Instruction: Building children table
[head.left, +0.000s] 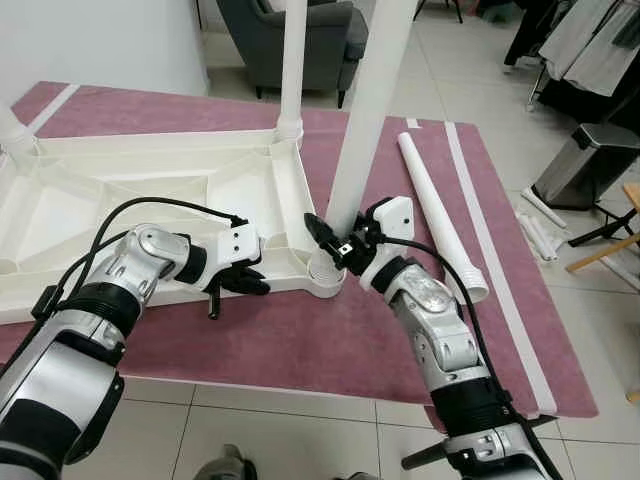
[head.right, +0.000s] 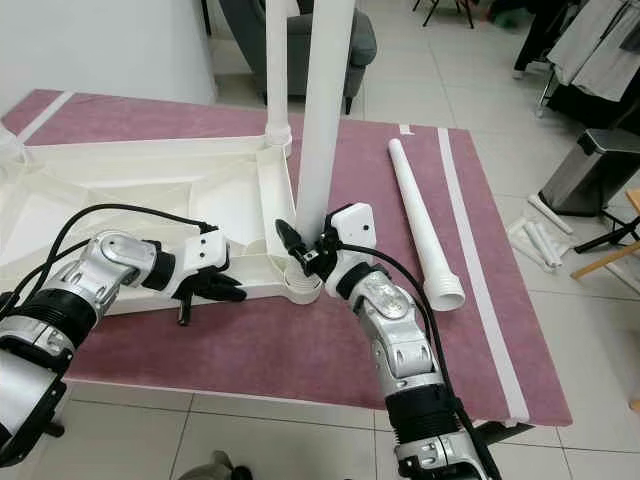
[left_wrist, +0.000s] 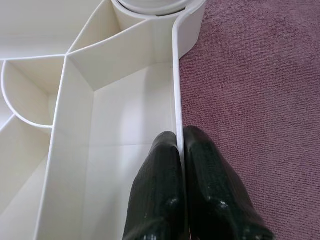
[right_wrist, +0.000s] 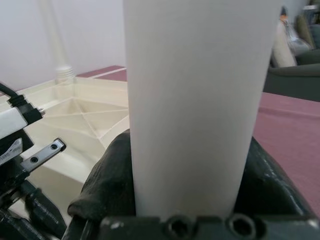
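Tabletop: the white tabletop (head.left: 150, 200) lies upside down on the maroon rug (head.left: 330, 340), ribs facing up
Corner socket: the round socket (head.left: 325, 275) sits at the tabletop corner nearest the robot's right arm; every place below is given from it
Right gripper: the right gripper (head.left: 338, 243) is clenched around the white table leg (head.left: 365, 110) just above the socket, one black finger on each side of the tube
Leg in hand: it stands in the socket but leans slightly away from the tabletop
Left gripper: the left gripper (left_wrist: 179, 150) is pinched shut on the tabletop's thin side wall, a short way along the rim from the socket
Fitted leg: another leg (head.left: 291, 70) stands upright at the next corner beyond the socket
Spare leg: a loose leg (head.left: 440, 210) lies flat on the rug, on the far side of the socket from the tabletop
Doing it well: the leg probably needs bringing plumb over the socket before being turned or pressed home, since a tilted tube could bind
Bracing: the pinch on the rim should hold firm so the tabletop does not slide on the rug
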